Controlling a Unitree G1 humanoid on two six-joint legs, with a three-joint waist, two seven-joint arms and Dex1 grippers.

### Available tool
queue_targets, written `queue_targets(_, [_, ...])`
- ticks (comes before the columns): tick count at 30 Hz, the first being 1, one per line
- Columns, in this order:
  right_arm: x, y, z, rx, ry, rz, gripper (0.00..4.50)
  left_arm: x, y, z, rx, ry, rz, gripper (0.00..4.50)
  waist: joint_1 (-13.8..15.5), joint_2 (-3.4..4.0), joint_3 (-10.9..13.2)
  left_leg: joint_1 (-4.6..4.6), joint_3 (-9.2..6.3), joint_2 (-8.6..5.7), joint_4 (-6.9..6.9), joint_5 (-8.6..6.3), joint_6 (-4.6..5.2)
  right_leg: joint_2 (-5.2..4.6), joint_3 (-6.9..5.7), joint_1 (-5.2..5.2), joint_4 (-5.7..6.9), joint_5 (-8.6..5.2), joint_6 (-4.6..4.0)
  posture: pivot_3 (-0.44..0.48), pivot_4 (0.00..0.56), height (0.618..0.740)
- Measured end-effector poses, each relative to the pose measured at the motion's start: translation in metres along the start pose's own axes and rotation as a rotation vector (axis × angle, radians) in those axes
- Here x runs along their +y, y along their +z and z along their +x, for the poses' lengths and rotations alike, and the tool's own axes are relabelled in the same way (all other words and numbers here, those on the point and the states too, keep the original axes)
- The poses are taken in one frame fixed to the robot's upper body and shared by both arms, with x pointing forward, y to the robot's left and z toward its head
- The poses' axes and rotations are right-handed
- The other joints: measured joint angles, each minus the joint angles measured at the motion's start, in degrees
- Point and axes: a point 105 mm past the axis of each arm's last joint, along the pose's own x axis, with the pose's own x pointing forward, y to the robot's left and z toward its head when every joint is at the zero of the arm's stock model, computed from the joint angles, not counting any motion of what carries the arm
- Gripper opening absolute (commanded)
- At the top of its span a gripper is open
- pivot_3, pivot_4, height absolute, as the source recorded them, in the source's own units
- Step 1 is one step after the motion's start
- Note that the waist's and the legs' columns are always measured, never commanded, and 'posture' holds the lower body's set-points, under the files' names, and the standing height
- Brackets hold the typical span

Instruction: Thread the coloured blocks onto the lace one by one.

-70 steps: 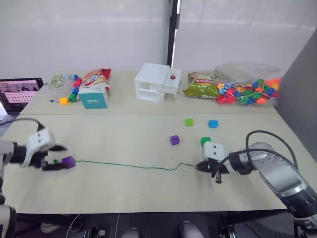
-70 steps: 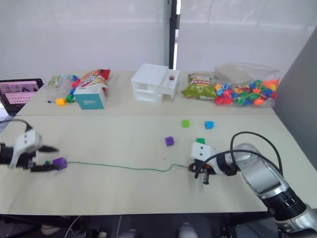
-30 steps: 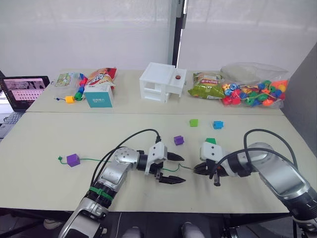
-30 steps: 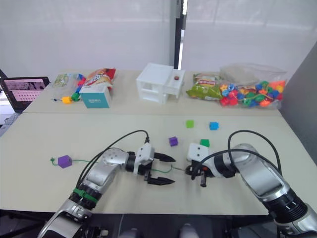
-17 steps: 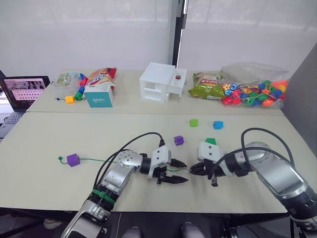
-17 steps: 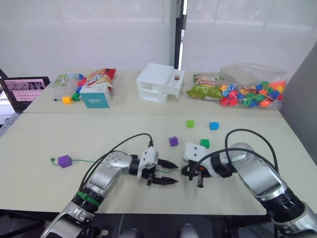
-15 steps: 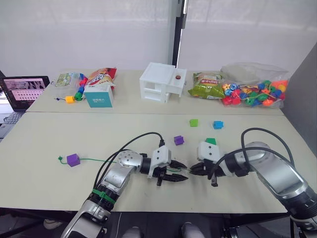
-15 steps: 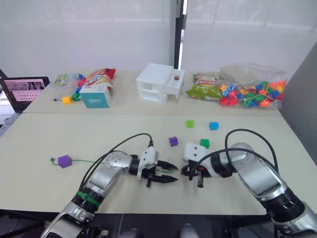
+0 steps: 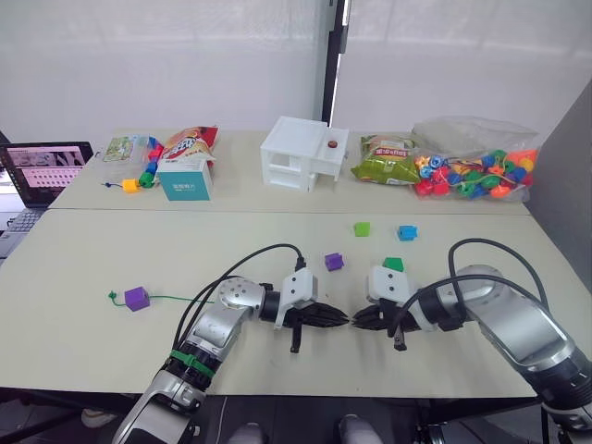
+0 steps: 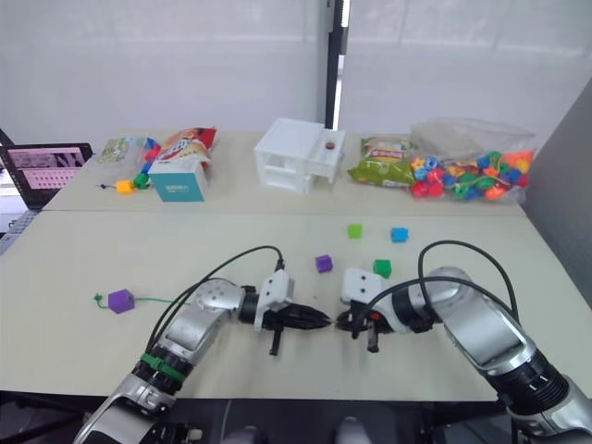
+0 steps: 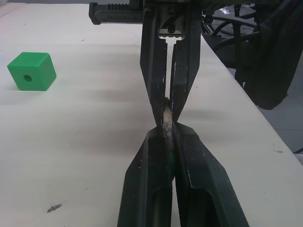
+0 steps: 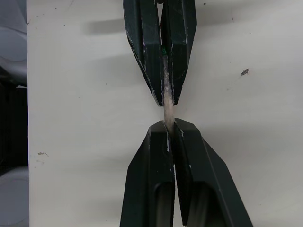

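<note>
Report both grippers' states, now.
Left gripper: closed on the lace's silvery tip.
Right gripper: closed on the same tip.

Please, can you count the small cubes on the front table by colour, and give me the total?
Purple cubes: 2
Dark green cube: 1
Light green cube: 1
Blue cube: 1
Total: 5

No legible text; print on snack bags (image 9: 189, 142), teal box (image 9: 185, 178) too small to read
</note>
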Motion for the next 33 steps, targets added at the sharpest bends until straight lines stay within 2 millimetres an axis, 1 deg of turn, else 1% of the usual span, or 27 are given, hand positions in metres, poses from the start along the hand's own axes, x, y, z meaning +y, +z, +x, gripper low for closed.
queue_targets(3, [0.000,0.000,0.000,0.001,-0.005,-0.001,0.00,0.000,0.000,0.000,0.000,0.002,0.000,0.03,0.0,0.00,0.0,0.00,0.00,0.00,0.00,0.00,0.00,0.00,0.00,0.00,0.00,0.00,0.00,0.000,0.150,0.740])
queue_targets(5, [-0.001,0.001,0.000,-0.002,-0.011,0.010,0.69,0.001,0.000,-0.001,0.000,0.005,0.000,0.00,0.0,0.00,0.0,0.00,0.00,0.00,0.00,0.00,0.00,0.00,0.00,0.00,0.00,0.00,0.00,0.000,0.150,0.740])
queue_targets(6, [0.000,0.000,-0.001,-0.006,-0.010,0.030,0.97,0.001,0.000,-0.001,0.000,0.007,0.002,0.00,0.0,0.00,0.0,0.00,0.00,0.00,0.00,0.00,0.00,0.00,0.00,0.00,0.00,0.00,0.00,0.000,0.150,0.740])
queue_targets(8, [0.001,0.002,-0.006,-0.024,-0.010,0.058,1.64,0.002,0.002,-0.002,-0.003,0.010,0.007,0.00,0.1,0.00,0.0,-0.01,0.00,0.00,0.00,0.00,0.00,0.00,0.00,0.00,-0.01,0.00,0.00,0.000,0.150,0.740])
queue_targets(10, [0.002,0.005,-0.015,-0.050,-0.022,0.065,2.31,0.003,0.002,-0.002,-0.004,0.016,0.012,0.00,0.1,0.00,0.0,-0.01,0.00,0.00,0.00,0.00,0.00,0.00,0.00,0.01,-0.02,0.00,0.00,0.000,0.150,0.740])
queue_targets(13, [-0.001,0.010,-0.037,-0.140,-0.063,0.128,3.38,0.006,0.001,-0.006,-0.003,0.031,0.015,0.00,0.2,-0.01,0.0,0.00,0.00,0.00,0.00,-0.01,0.01,0.00,-0.01,0.06,-0.08,0.00,0.00,0.000,0.150,0.740])
queue_targets(15, [-0.009,0.013,-0.051,-0.212,-0.145,0.179,4.02,0.007,-0.001,-0.008,-0.002,0.039,0.010,0.00,0.2,-0.01,0.0,0.00,0.00,0.00,-0.01,-0.01,0.01,0.00,-0.01,0.05,-0.07,0.00,0.00,0.000,0.150,0.740])
queue_targets(16, [-0.012,0.013,-0.055,-0.239,-0.173,0.193,4.41,0.007,-0.001,-0.008,-0.002,0.040,0.010,0.00,0.2,-0.01,0.0,0.01,-0.01,0.01,-0.01,-0.01,0.01,0.00,-0.01,0.06,-0.05,0.01,0.01,0.000,0.150,0.740])
queue_targets(18, [-0.024,0.017,-0.067,-0.346,-0.299,0.236,4.46,0.008,-0.002,-0.009,-0.002,0.045,0.004,0.00,0.2,-0.01,0.0,0.02,0.00,0.00,-0.02,-0.01,0.01,0.00,0.00,0.05,-0.02,0.01,0.01,0.000,0.150,0.740])
queue_targets(20, [-0.031,0.015,-0.074,-0.409,-0.379,0.275,4.46,0.008,-0.003,-0.009,-0.001,0.046,-0.002,0.00,0.2,0.00,0.0,0.02,0.00,0.00,-0.02,-0.01,0.01,0.00,0.01,0.04,0.01,0.01,0.01,0.000,0.150,0.740])
queue_targets(22, [-0.042,0.012,-0.083,-0.497,-0.500,0.332,4.46,0.009,-0.003,-0.009,-0.002,0.048,-0.003,0.00,0.1,0.00,0.0,0.02,0.00,0.00,-0.02,0.00,0.01,0.00,0.02,0.04,0.02,0.01,0.01,0.000,0.150,0.740])
queue_targets(25, [-0.059,-0.004,-0.097,-0.570,-0.695,0.417,4.46,0.008,-0.004,-0.008,-0.004,0.045,-0.006,0.00,0.1,0.01,0.0,0.04,0.00,-0.02,-0.03,0.00,0.00,-0.02,0.03,0.04,0.04,0.01,0.02,0.000,0.150,0.740])
queue_targets(26, [-0.066,-0.013,-0.100,-0.586,-0.773,0.452,4.46,0.008,-0.004,-0.008,-0.004,0.045,-0.007,0.00,0.1,0.01,0.0,0.05,0.00,-0.02,-0.02,0.00,0.00,-0.02,0.03,0.05,0.04,0.01,0.02,0.000,0.150,0.740])
queue_targets(28, [-0.081,-0.038,-0.101,-0.593,-0.922,0.555,4.46,0.008,-0.004,-0.007,-0.006,0.042,-0.009,0.00,0.1,0.04,0.0,0.05,0.03,-0.05,-0.04,0.01,-0.02,-0.03,0.07,0.02,0.06,0.02,0.03,0.000,0.150,0.740])
queue_targets(30, [-0.089,-0.052,-0.096,-0.595,-0.983,0.615,4.46,0.008,-0.003,-0.006,-0.010,0.041,-0.010,0.00,0.0,0.12,0.0,0.04,0.03,-0.05,-0.05,0.01,-0.02,-0.04,0.08,-0.02,0.08,0.02,0.02,0.000,0.150,0.740])
queue_targets(33, [-0.101,-0.056,-0.094,-0.571,-1.030,0.617,4.46,0.008,-0.002,-0.005,-0.016,0.039,-0.010,0.00,-0.4,0.26,-0.1,0.08,0.06,-0.04,-0.09,0.01,-0.01,-0.03,0.10,-0.02,0.09,0.02,0.02,0.000,0.150,0.740])
